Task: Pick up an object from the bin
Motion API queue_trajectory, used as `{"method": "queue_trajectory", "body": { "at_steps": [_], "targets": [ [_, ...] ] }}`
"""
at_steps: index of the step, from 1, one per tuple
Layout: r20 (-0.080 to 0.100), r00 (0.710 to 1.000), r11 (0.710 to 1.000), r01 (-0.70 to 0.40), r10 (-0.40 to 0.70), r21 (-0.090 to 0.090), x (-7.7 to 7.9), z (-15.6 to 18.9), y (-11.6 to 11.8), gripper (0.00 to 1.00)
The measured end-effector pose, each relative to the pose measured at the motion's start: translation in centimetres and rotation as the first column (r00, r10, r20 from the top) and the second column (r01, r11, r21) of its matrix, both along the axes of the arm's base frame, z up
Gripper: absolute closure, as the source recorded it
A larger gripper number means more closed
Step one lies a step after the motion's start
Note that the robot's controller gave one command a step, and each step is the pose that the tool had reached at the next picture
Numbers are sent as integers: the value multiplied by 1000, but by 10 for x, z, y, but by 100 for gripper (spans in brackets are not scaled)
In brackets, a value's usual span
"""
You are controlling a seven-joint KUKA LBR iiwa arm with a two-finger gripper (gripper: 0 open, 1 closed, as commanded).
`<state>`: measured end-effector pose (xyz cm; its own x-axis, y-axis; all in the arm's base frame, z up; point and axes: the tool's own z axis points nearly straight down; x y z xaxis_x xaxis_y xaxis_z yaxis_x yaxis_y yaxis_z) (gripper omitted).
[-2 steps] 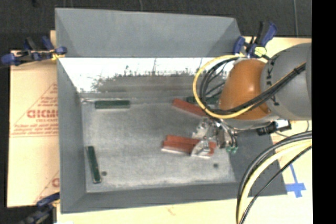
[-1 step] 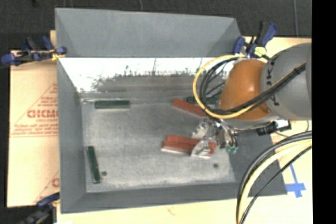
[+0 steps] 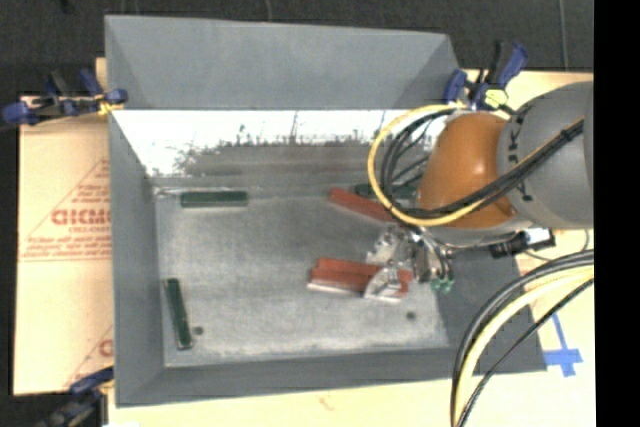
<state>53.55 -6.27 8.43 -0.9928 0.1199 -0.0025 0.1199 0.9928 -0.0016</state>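
Observation:
My gripper (image 3: 392, 267) hangs low at the right side of the bin floor, under the arm's orange cover. It is over the right end of a flat red-brown block (image 3: 338, 274) that lies across the floor's middle right. A second red-brown piece (image 3: 356, 204) lies just behind, its right part hidden by the arm. A small dark green bit (image 3: 443, 286) shows just right of the gripper.
A dark green bar (image 3: 214, 199) lies along the back left of the floor. Another green bar (image 3: 178, 313) lies along the left wall near the front. The arm and its cables cover the bin's right side.

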Motion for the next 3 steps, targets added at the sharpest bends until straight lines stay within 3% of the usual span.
{"method": "queue_trajectory", "body": {
  "at_steps": [3],
  "targets": [
    [1, 1000, 1000, -2, 2, 0, 0, 20, -1, 100]
  ]
}}
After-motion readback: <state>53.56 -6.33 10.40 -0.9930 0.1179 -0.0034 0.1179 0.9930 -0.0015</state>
